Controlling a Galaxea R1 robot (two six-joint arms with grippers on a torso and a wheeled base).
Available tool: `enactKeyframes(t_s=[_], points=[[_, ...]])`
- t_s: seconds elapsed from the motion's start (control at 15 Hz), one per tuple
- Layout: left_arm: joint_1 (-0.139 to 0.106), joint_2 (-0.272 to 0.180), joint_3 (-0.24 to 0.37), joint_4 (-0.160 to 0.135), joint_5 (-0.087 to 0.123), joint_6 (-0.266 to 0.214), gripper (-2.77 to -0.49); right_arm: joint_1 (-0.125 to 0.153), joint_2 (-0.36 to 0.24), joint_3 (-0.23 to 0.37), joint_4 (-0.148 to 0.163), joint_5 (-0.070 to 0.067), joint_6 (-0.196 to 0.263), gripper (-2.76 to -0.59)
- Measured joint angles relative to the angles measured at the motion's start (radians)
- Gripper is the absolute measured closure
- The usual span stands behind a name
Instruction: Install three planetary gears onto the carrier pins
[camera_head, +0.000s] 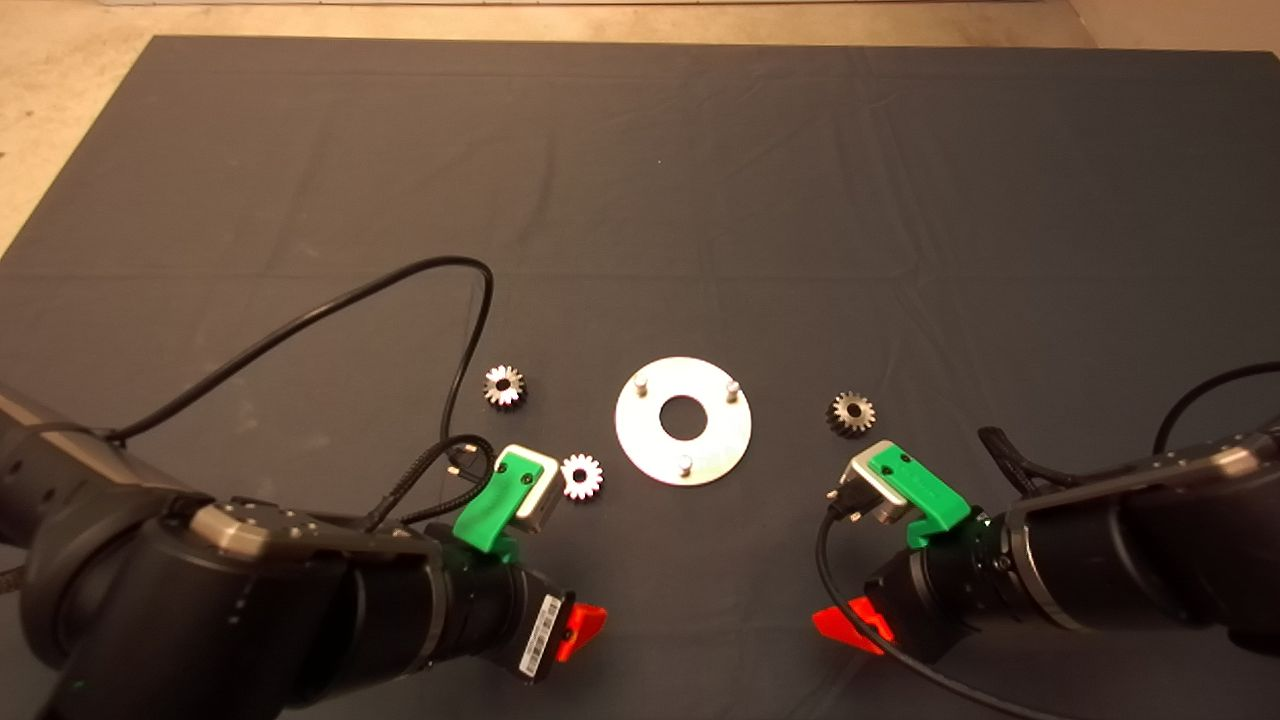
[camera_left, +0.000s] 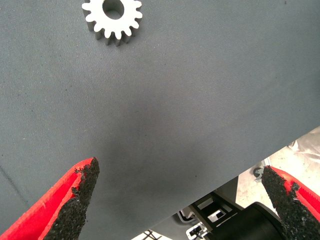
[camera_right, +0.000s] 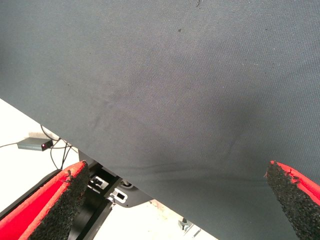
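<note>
Planetary gears lie flat on the dark mat (camera_head: 640, 180), three of them, and none sits on a pin yet; one silver gear (camera_head: 504, 386) rests to the left of the disc; a second bright gear (camera_head: 581, 477) lies nearer the front, between the left arm and the disc; it also shows in the left wrist view (camera_left: 113, 19), with its teeth and round hole easy to see; a third, darker gear (camera_head: 851, 414) lies to the right of the disc, well apart from the other two.

The shiny round disc (camera_head: 683, 421) sits flat in the middle of the mat, with a hole in its centre; three carrier pins stand on it in a triangle, one at the back left (camera_head: 641, 383), one at the back right (camera_head: 732, 386) and one at the front (camera_head: 684, 464); all three are bare.

The left gripper (camera_left: 182, 200) hangs over the front of the mat, near the bright gear but not touching it; its fingers are spread wide and hold nothing; the right gripper (camera_right: 180, 200) hangs over the front right of the mat, near the dark gear, spread wide too and holding nothing.

The mat is grey cloth with soft creases; a black cable (camera_head: 330, 310) loops across it from the left arm; pale floor (camera_head: 70, 120) shows past the mat's far and left edges; the right wrist view shows a small black box with a red light (camera_right: 34, 145) on the floor.
</note>
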Motion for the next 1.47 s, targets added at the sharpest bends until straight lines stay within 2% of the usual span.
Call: enactKeyframes(t_s=[0.87,1.07,1.27,1.47], points=[[0.0,0.0,0.0,0.004,0.0,0.0,-2.33,0.0,-0.014,0.0,0.0,0.001,0.001,-2.64],[0.0,0.0,0.0,0.004,0.0,0.0,-2.33,0.014,-0.073,-0.002,0.0,0.0,-0.039,-2.64],[0.0,0.006,0.0,0.004,0.0,0.0,-2.33,0.033,-0.119,-0.03,0.0,-0.001,-0.088,-2.64],[0.0,0.015,0.001,0.005,-0.001,0.0,-2.33,0.056,-0.128,-0.057,0.0,-0.001,-0.12,-2.64]])
